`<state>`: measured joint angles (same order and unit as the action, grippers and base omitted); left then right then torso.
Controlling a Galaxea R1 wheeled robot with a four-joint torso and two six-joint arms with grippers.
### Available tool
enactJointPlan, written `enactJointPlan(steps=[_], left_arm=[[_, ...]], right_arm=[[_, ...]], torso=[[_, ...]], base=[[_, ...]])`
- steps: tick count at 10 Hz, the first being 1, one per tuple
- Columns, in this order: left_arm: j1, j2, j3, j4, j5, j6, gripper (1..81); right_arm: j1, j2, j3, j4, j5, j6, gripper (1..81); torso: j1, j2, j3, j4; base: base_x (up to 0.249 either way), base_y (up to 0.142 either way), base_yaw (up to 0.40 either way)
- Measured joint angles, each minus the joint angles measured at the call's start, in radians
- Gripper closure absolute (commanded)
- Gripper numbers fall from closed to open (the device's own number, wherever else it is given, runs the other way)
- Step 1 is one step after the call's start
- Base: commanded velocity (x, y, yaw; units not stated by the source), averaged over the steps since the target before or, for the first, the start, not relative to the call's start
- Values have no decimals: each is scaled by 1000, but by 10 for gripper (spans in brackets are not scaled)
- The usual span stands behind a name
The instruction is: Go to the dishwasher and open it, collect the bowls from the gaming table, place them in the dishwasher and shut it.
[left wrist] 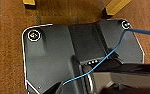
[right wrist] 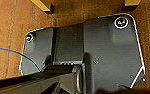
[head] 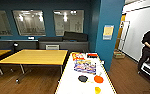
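Gripper state cannot be told for either arm: both wrist views are taken up by the robot's dark plate above brown wood floor (left wrist: 6, 50), and no task thing is seen there.

In the head view the long narrow white-topped desk with yellowish edge (head: 68, 82) is seen dead ahead, its long axis running from 6 o'clock toward 12 o'clock. The small round black bowl (head: 83, 78) and the small round bright orange bowl (head: 98, 79) are set side by side near the desk's close end, just apart, the orange one at 3 o'clock of the black. A small yellow cup (head: 97, 90) is placed at 6 o'clock of the orange bowl. Colourful board-game boxes (head: 85, 66) are laid at 12 o'clock of the bowls.

Judgement: the orange bowl lies right of the desk's centre line and the black one about on it, so the right arm is probably nearer.

A person in black (head: 149, 47) is seen at 3 o'clock, well apart. Yellow-topped tables (head: 36, 56) are seen at 10 o'clock.
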<state>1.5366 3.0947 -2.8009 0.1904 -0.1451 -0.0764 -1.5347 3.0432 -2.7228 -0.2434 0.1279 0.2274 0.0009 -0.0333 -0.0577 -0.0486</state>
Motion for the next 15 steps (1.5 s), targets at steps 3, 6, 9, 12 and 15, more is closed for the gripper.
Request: enactJointPlan(steps=[3, 6, 9, 12, 15], left_arm=[[-11, 0, 1, -62, 1, -5, 10], [-12, 0, 1, -76, -1, -6, 10], [-12, 1, 6, -76, 1, -6, 10], [-12, 0, 6, -79, 3, -6, 10], [-14, -3, 5, -82, 6, -6, 10]], right_arm=[[6, -95, 151, 1, 4, 2, 10], [25, -266, 421, 4, 21, 29, 10], [54, -511, 700, 9, 41, 62, 10], [85, -783, 989, 12, 61, 91, 10], [161, -1019, 1238, 21, 73, 111, 10]], torso=[[0, 0, 0, 0], [0, 0, 0, 0], [0, 0, 0, 0], [0, 0, 0, 0], [-1, 0, -24, 0]], base=[[0, 0, 0], [0, 0, 0], [0, 0, 0], [0, 0, 0], [0, 0, 0]])
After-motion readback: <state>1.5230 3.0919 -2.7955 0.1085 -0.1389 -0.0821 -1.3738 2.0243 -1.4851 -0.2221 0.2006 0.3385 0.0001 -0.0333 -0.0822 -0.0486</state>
